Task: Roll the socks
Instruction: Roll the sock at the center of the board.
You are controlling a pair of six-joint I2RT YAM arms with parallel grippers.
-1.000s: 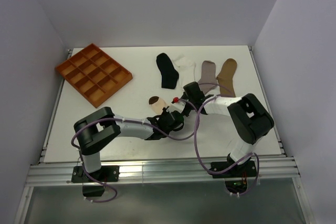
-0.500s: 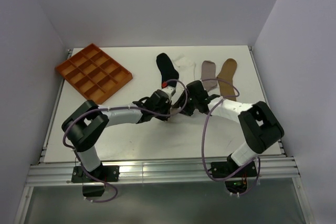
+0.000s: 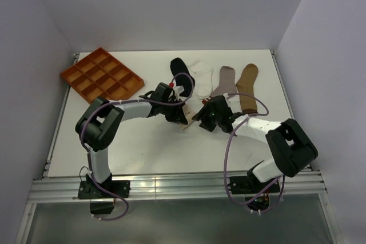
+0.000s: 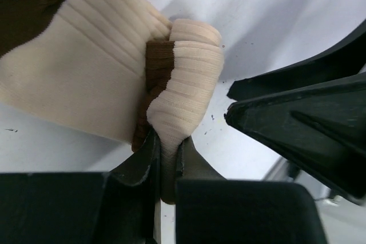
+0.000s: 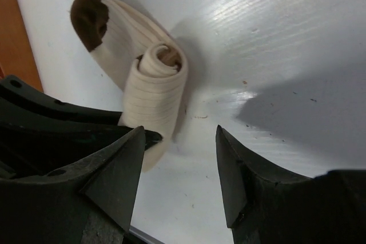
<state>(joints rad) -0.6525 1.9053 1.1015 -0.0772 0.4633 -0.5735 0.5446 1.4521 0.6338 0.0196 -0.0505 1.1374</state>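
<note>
Your left gripper (image 4: 166, 161) is clenched on the cream sock (image 4: 183, 84), pinching the half-wound coil so it can't spring loose. The right gripper (image 5: 180, 158) stands released just beside it, holding nothing and free to re-grip. That sock lies right of the orange tray (image 3: 68, 76). Farther right of the tray, 4 lie flat and unrolled: black sock (image 3: 177, 66), white sock (image 3: 201, 78), grey sock (image 3: 226, 78), tan sock (image 3: 247, 84).

A white table (image 3: 143, 147) fills the middle of the frame. An orange tray (image 3: 102, 79) lies at the upper left. At the top centre four socks lie side by side: black sock (image 3: 176, 66), white sock (image 3: 202, 78), grey sock (image 3: 225, 78), tan sock (image 3: 247, 87). In the centre the left gripper (image 3: 180, 117) and the right gripper (image 3: 201, 116) stand close together, and a small piece of cream sock (image 3: 186, 124) shows between them.
</note>
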